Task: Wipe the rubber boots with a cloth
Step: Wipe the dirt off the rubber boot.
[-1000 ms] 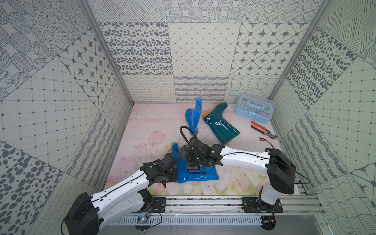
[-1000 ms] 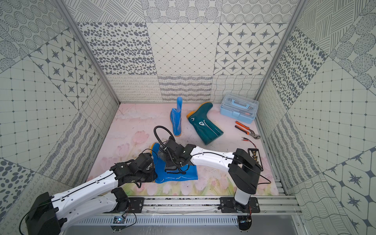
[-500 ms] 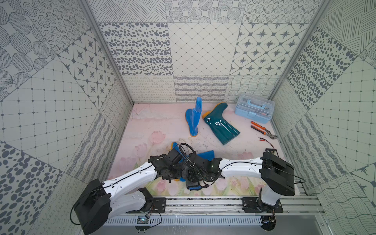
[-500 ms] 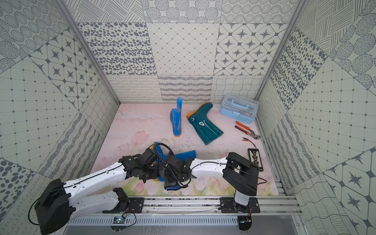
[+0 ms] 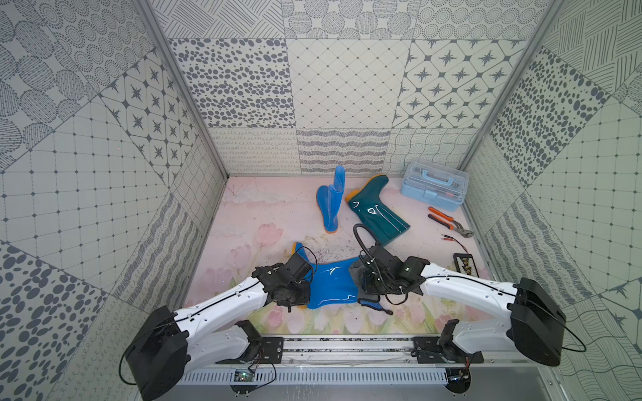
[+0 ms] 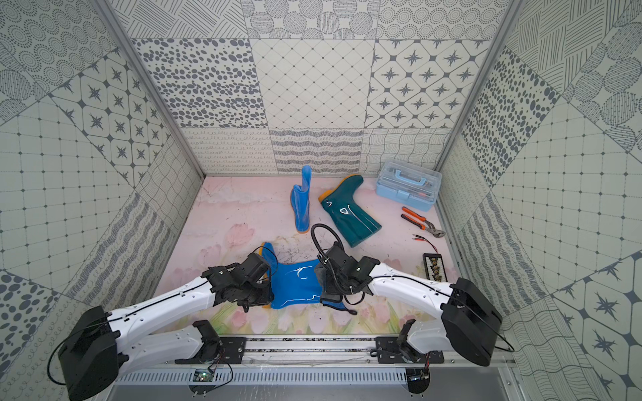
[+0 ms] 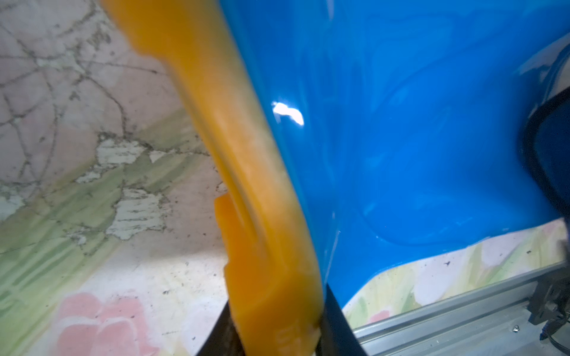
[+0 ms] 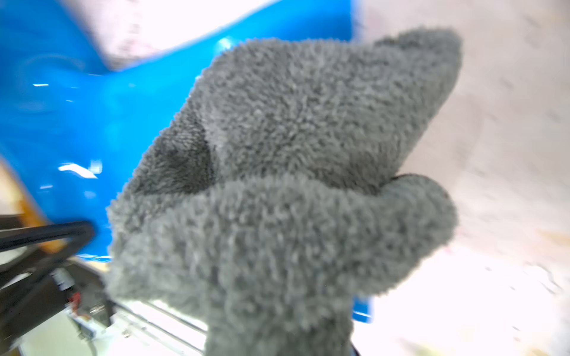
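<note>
Patterned grey-and-white tiled walls (image 5: 347, 86) closed in a pink floral floor mat (image 5: 264, 215), which looked scuffed and cracked in the left wrist view. In both top views the two arms were mounted on a rail (image 5: 347, 342) along the bottom of the frame. Their white links sloped inward and low over the mat, so the two wrists faced each other across the lower centre.

Between them the near blue boot (image 5: 333, 284) lay on its side, with its orange sole toward the left, its toe pointing up the frame and its shaft running to the right. The left gripper (image 5: 300, 295) extended from the lower left and was clamped on the boot's heel. In the left wrist view its dark fingers (image 7: 337, 326) sat against either side of the orange sole. The right gripper (image 5: 364, 286) extended from the lower right with its wrist bent down and was closed tight on the cloth (image 8: 293, 185). The cloth was a bunched dark grey wad that hid the jaws and lay against the open end of the boot's shaft. A blue-trimmed corner of it trailed onto the mat just below.

Further up the frame, the far blue boot (image 5: 330, 205) and the teal boot (image 5: 377, 215) sat side by side near the centre, the teal one on its side. A pale blue toolbox (image 5: 432, 184) stood at the upper right of the mat, with orange-handled pliers (image 5: 448, 222) below it.
</note>
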### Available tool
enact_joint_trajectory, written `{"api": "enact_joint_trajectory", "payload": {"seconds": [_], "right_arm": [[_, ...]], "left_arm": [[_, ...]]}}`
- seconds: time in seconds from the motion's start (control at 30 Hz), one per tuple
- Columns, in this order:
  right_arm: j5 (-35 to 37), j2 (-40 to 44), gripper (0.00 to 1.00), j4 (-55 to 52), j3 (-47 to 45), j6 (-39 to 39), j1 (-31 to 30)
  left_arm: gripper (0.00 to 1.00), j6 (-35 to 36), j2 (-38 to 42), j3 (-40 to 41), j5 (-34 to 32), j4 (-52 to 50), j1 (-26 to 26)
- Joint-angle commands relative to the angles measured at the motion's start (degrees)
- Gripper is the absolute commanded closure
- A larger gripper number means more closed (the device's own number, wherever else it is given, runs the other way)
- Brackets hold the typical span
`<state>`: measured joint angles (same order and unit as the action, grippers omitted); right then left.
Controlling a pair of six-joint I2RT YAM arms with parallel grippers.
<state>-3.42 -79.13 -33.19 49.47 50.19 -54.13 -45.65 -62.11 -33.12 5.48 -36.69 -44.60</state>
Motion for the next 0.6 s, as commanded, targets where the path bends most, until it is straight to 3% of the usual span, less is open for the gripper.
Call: {"api": "enact_joint_trajectory", "payload": {"seconds": [0.0,0.07,0.17,0.3,0.43,0.57], "right_arm": [[-2.5,-7.5,1.0,8.7,10.2,-2.7,-1.3],[-4.5,-14.6,1.0,10.5,18.9,-3.8,-1.4],[-4.1,-23.6,1.0,8.1,32.3,-6.5,-2.1],[-3.1,-32.5,1.0,7.2,42.5,-8.6,-1.9],[-6.6,-41.3,1.0,8.0,50.6,-9.4,-2.0],[-9.7,-45.8,1.0,7.7,53.4,-8.7,-2.5]], "left_arm": [[0.55,1.9,2.6,1.5,2.6,5.2,0.1],[0.39,1.2,4.7,2.2,3.6,5.9,0.1],[0.37,-0.1,9.0,3.0,2.4,3.2,0.1],[0.37,-1.6,16.4,5.8,-0.1,-0.4,0.5],[0.45,-3.6,18.3,8.6,-1.1,-1.1,1.4],[0.61,-3.9,18.6,9.7,-0.8,-0.3,1.4]]}}
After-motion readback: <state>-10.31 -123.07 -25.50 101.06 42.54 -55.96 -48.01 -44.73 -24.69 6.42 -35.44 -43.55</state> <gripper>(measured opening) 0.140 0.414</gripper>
